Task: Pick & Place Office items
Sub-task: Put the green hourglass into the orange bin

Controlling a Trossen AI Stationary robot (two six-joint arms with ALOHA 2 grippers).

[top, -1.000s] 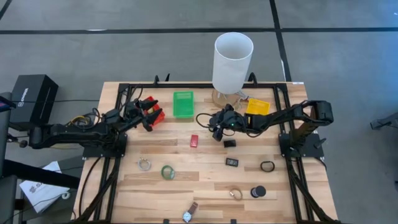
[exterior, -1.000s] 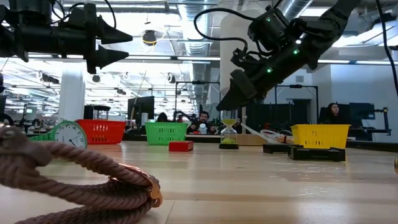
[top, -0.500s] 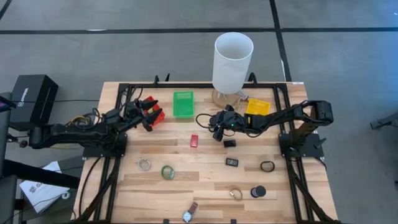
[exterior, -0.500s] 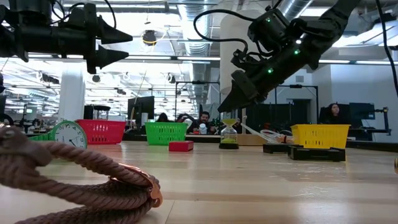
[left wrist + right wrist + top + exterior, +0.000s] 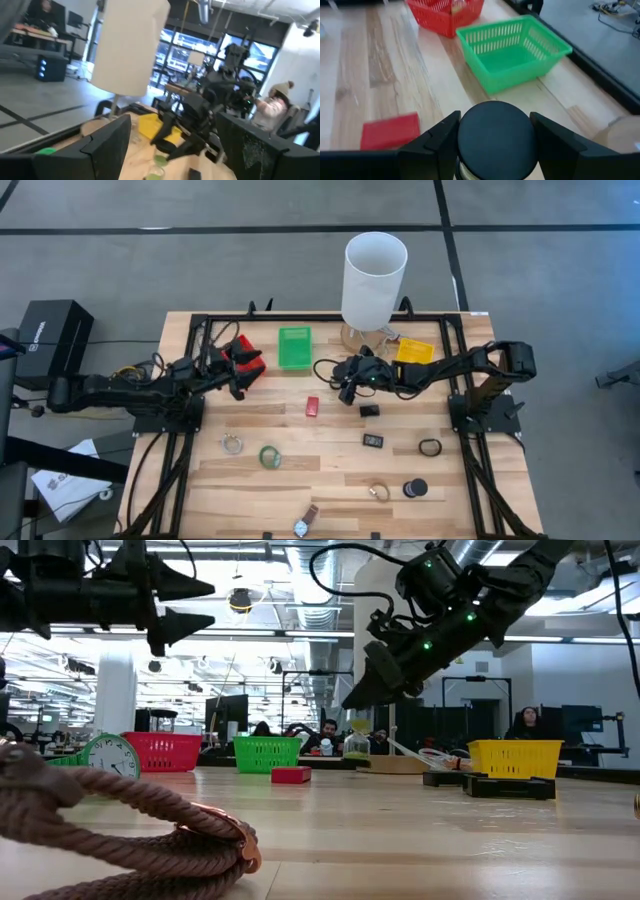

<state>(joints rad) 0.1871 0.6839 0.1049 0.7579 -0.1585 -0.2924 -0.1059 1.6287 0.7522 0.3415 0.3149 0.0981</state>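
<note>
A small sand timer with black end caps and green sand hangs just above the table, with my right gripper shut on it, right of the green bin. The right wrist view shows its round black top cap between the fingers. At the far left, my left gripper stands open and empty, level and high beside the red bin. Lying flat on the table are a red block, two black blocks, a black ring and a green tape roll. My right gripper pinches the timer's round black top cap between its two fingers, one on each side. The fingers slant down from the table's right. The timer hangs upright below them, lifted clear of the table.
A tall white cylinder stands at the far edge, with the yellow bin to its right. Near the front edge lie a black cylinder, two rings and a wristwatch. People sit in the room beyond.
My right gripper has risen a little, taking the sand timer off the table, where it stood upright a moment ago. My left gripper has turned a little by the red bin.
</note>
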